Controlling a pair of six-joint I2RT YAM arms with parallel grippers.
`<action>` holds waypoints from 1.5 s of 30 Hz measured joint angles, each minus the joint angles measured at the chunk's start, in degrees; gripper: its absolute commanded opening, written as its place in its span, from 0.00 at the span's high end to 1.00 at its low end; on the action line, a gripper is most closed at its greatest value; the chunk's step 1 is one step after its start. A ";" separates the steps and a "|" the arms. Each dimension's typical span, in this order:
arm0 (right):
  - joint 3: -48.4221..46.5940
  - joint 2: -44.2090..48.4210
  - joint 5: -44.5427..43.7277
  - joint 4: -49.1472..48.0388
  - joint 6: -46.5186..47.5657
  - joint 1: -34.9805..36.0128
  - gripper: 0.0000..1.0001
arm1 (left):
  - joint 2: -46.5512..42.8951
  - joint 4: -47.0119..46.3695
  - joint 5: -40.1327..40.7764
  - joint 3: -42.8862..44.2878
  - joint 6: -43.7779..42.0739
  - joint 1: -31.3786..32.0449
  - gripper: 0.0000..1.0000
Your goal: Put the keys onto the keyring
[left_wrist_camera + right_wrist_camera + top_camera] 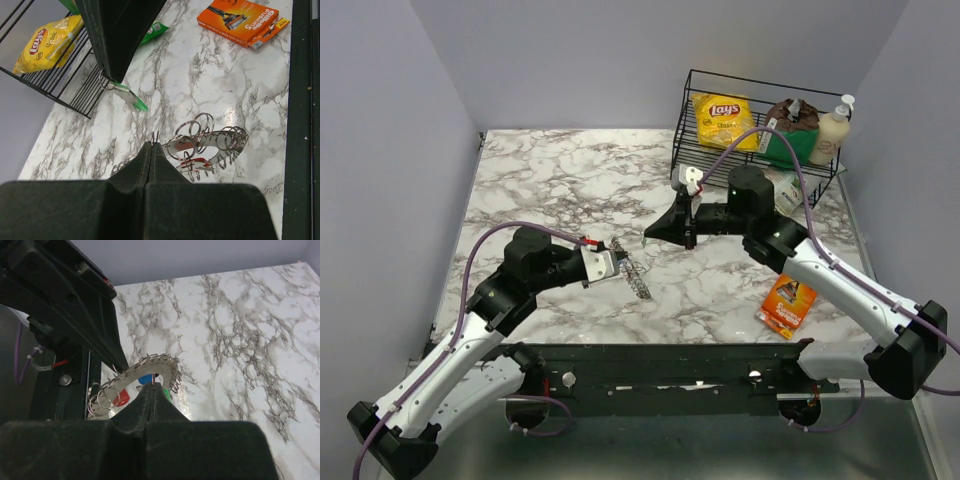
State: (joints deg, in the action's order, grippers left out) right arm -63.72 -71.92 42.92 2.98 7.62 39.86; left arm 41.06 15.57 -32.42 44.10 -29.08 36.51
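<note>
The keyring (638,274) is a flat grey toothed ring hung with small split rings, held on edge well above the marble between the arms. My left gripper (614,258) is shut on its rim; the ring (212,142) and a red key (196,164) show past the left fingertips (154,145). My right gripper (658,234) is shut on a thin wire ring (152,383) from which the pale green key (131,98) hangs. In the right wrist view the keyring (161,365) stands just beyond the tips, with the red key (120,399) and the blue key (146,378) on it.
A black wire basket (682,140) at the back right holds a yellow Lay's bag (723,118), a bottle (831,134) and other packets. An orange razor packet (787,305) lies at the front right. A small green packet (158,30) lies near the basket.
</note>
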 measured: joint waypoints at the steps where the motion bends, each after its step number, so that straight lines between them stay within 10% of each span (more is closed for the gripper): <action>1: -0.20 -0.17 0.11 0.15 0.22 0.42 0.99 | 0.02 0.00 -0.02 0.00 0.02 0.00 1.00; 45: 0.15 -3.06 1.53 4.22 4.02 6.69 0.99 | -0.13 -1.36 -0.09 -0.52 1.27 0.00 1.00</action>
State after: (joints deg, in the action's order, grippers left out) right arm -63.57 -74.98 44.45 7.20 11.64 46.54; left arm 40.93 14.22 -32.51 43.57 -27.81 36.51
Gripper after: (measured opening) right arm 0.011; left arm 0.009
